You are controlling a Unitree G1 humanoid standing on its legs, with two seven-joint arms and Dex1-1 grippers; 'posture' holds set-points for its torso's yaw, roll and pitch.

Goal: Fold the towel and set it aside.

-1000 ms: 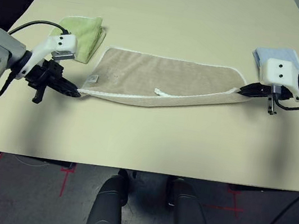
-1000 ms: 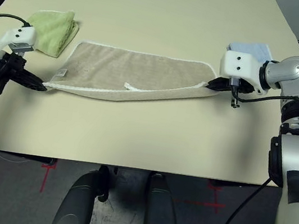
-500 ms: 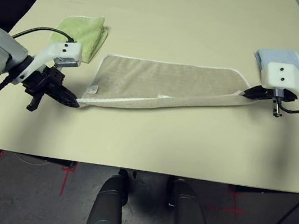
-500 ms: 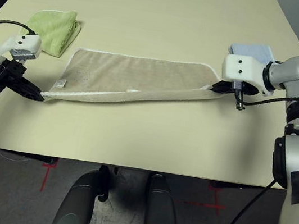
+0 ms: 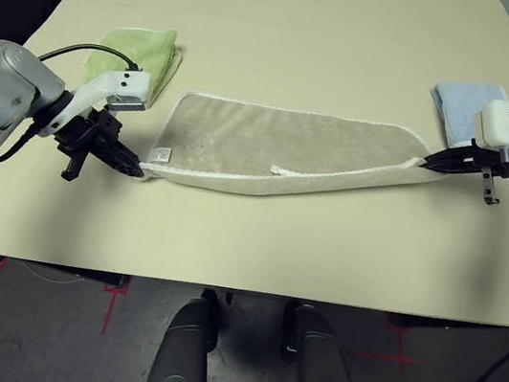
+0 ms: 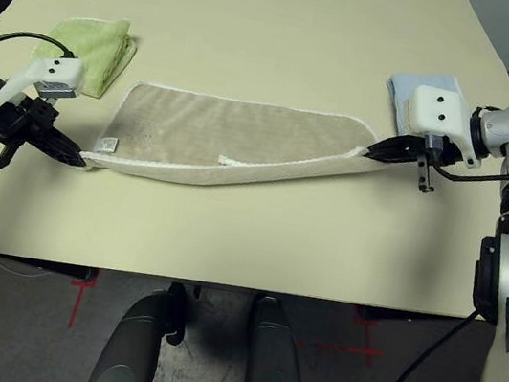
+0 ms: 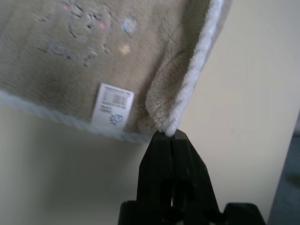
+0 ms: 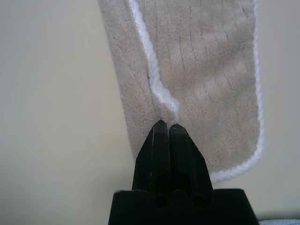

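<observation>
We observe towel [image 5: 282,142] mid-table, long axis running left-right, parallel to near edge of table [image 5: 256,240]. Left gripper [image 5: 134,170] clenched on its left near corner; right gripper [image 5: 429,161] clenched on right near corner.

A folded lime-green cloth [image 5: 143,57] lies at the left side of the beige table [image 5: 256,240]. A folded light-blue cloth [image 5: 462,106] lies at the right side.

Arms spread wide, low over the surface.
Left claw [image 5: 134,170] angled down and inward, fingers pressed together; right claw [image 5: 430,162] likewise pinched tight, pointing inward, silver forearms reaching from either side.
</observation>
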